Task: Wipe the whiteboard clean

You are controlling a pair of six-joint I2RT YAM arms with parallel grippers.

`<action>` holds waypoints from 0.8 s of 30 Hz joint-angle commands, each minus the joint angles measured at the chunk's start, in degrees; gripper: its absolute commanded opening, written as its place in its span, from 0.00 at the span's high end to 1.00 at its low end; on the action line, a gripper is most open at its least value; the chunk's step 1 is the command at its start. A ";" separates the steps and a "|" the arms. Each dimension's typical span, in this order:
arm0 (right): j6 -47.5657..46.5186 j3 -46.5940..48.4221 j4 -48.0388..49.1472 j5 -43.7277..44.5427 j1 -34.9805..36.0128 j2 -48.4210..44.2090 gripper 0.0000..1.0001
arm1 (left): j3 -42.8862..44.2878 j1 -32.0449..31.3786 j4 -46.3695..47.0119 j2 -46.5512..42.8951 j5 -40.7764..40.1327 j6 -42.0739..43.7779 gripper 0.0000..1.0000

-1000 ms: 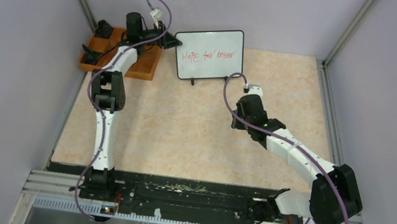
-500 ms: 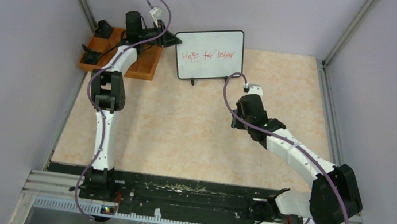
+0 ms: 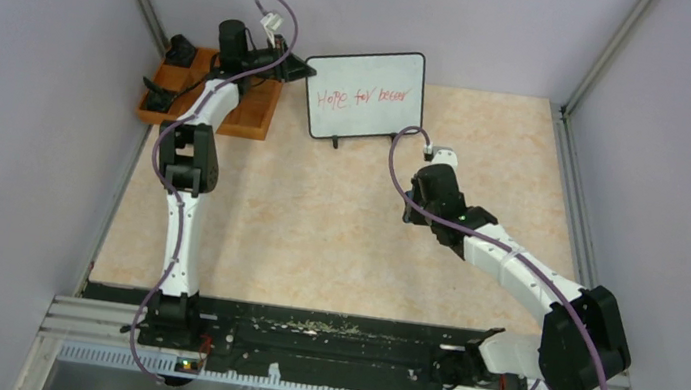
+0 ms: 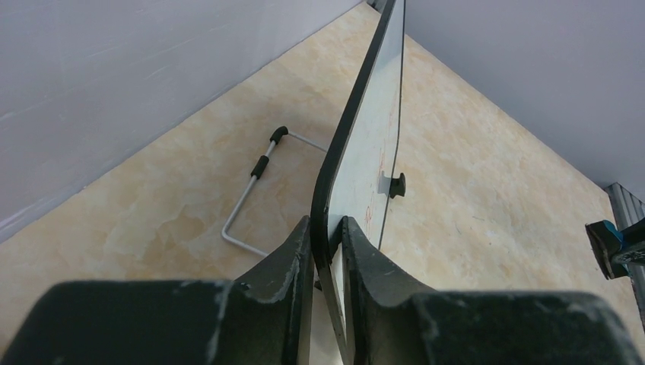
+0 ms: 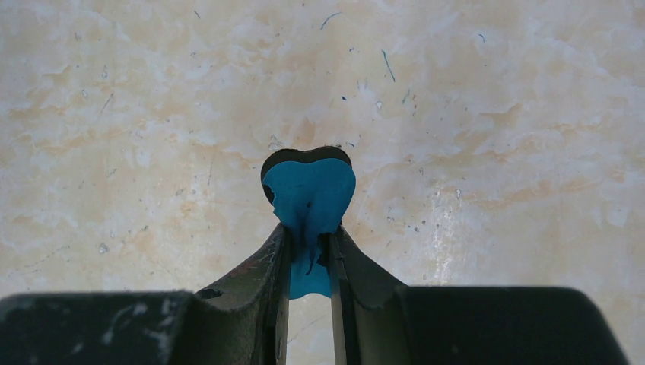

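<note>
Over the last second the left jaws closed: they now clamp the 9 o'clock edge of the whiteboard point(image 3: 368, 122), right jaws pinch the blue eraser point(image 5: 310, 199), and I see the red writing point(image 3: 362, 97) unwiped.

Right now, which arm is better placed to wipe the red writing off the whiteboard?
The right. The right gripper is shut on a blue pad in front of the whiteboard; the left gripper is shut on the whiteboard's edge, probably steadying it.
</note>
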 commanded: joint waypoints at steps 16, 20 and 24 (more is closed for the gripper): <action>-13.01 27.30 9.65 -2.57 0.61 23.34 1.00 | -0.06 -0.37 -2.32 1.20 -0.11 3.57 0.92; -14.95 30.95 13.92 -4.44 0.56 27.46 1.00 | -0.16 -0.37 -2.68 1.05 -0.23 3.88 0.96; -16.25 31.85 20.97 -5.31 0.56 30.35 1.00 | -0.22 -0.36 -2.87 0.73 -0.66 4.32 0.98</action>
